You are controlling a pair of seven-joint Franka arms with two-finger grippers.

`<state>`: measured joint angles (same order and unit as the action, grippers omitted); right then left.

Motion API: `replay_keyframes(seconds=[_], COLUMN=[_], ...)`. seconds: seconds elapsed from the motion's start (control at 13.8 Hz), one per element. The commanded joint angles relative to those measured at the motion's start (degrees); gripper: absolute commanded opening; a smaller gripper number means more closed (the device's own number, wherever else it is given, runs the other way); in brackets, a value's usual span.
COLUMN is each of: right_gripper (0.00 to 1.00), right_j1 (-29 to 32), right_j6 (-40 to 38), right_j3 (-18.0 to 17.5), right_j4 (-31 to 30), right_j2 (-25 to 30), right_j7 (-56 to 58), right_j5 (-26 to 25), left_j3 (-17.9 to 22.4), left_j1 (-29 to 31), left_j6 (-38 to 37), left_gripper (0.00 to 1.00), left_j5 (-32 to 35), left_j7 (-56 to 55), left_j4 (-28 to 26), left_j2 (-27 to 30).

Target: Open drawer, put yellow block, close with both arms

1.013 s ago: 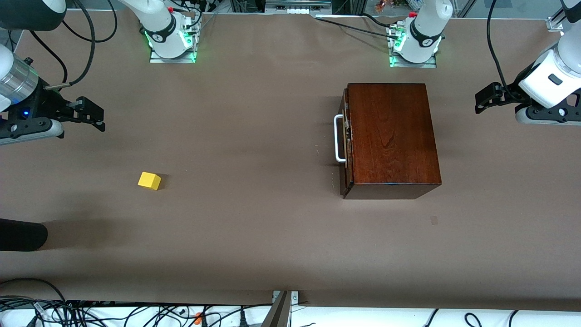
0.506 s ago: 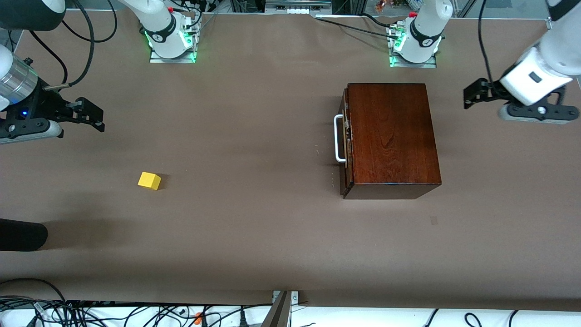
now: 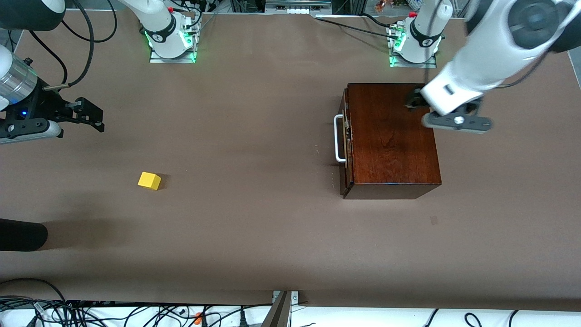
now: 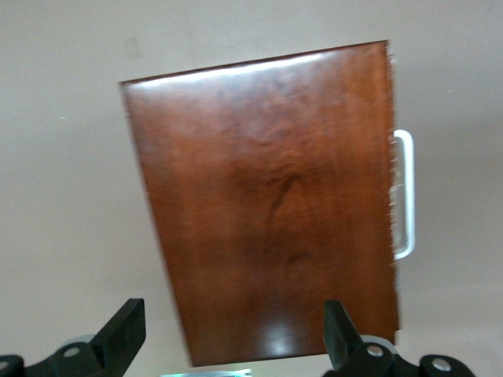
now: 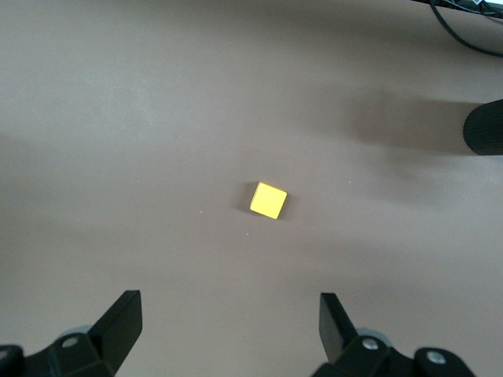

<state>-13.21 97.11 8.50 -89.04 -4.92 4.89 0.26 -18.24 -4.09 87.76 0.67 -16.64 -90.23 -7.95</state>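
The glossy mahogany box [image 3: 392, 136] stands toward the left arm's end of the table. Its drawer [image 3: 346, 136] is pushed in, and the white loop handle [image 3: 338, 138] faces the right arm's end. My left gripper [image 3: 412, 102] hangs open over the box top, near the edge closest to its own base; its wrist view shows the box [image 4: 275, 204] and handle [image 4: 404, 195] below the empty gripper [image 4: 233, 330]. The yellow block [image 3: 149, 180] lies on the table toward the right arm's end. My right gripper [image 3: 96, 119] waits open above the table, with the block [image 5: 268, 200] ahead of the gripper [image 5: 229, 326].
A black rounded object [image 3: 20, 235] pokes in at the right arm's end, nearer to the front camera than the block. The arm bases [image 3: 170, 38] [image 3: 415, 43] stand along the table's back edge. Cables run along the edge closest to the camera.
My left arm has swung in from the table's end to over the box top. The right arm, block and box have not moved.
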Motion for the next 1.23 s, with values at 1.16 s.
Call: replay_keyframes(seconds=[1.16], right_gripper=[1.0], right_j1=[0.03], right_j6=[-1.3], right_j3=[0.12], right_j4=[1.76], right_j2=[-0.88], right_j7=[-0.4], right_j5=[-0.35], left_j3=[-1.36], left_j1=[-18.41], left_j6=[20.33], left_gripper=[1.0], left_j5=[10.48], left_j7=[-24.57], left_j4=[-5.3], left_j2=[-13.67])
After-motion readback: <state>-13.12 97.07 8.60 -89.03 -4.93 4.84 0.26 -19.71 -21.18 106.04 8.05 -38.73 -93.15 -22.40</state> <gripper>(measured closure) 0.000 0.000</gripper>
